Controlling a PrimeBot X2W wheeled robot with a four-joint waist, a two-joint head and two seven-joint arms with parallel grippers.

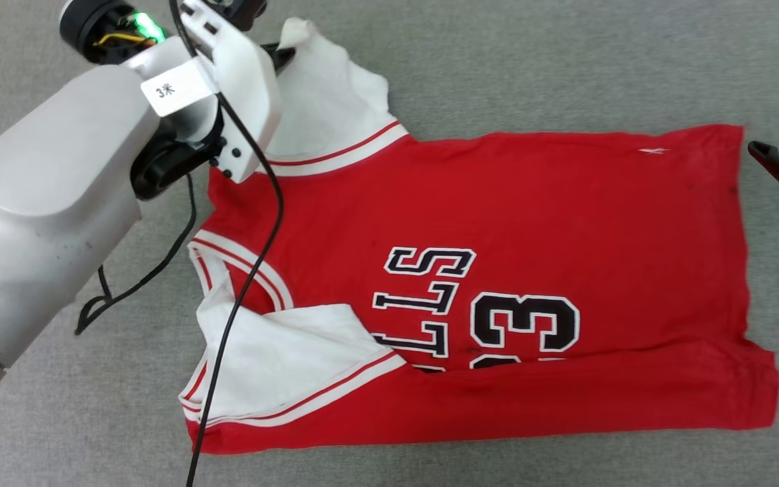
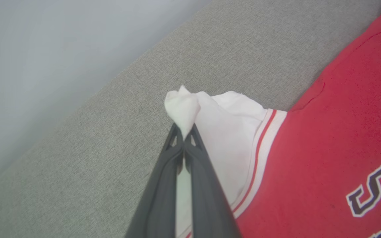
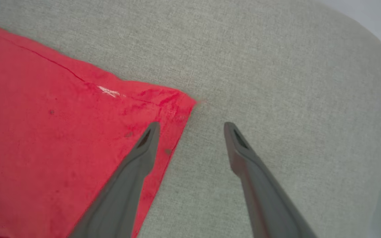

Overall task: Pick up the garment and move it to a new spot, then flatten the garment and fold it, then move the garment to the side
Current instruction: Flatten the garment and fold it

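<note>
1. Grey woven fabric (image 1: 531, 61) covers the work surface; beyond its edge, left of the left fingers, lies a pale blurred area (image 2: 28, 66).
2. The left gripper (image 2: 184, 134) has its two dark fingers clenched tip to tip on the end of the white sleeve (image 2: 182, 107), which bunches up just past the fingertips.
3. Right of those fingers the sleeve widens to its striped trim (image 2: 260, 148), then meets the red body.
4. The garment (image 1: 498, 223) lies spread on the fabric between the two grippers, collar toward the left fingers and hem toward the right ones. Its lettering and number 23 (image 1: 525, 321) face up, and the second sleeve (image 1: 281, 358) lies folded over the chest.
5. A black cable (image 1: 254, 237) hangs from the left arm across the collar.
6. The right gripper (image 3: 192, 125) has its fingers spread wide, grasping nothing. The hem corner (image 3: 177, 102) sits just ahead of one finger; the other is over bare fabric. They do not touch down.
</note>
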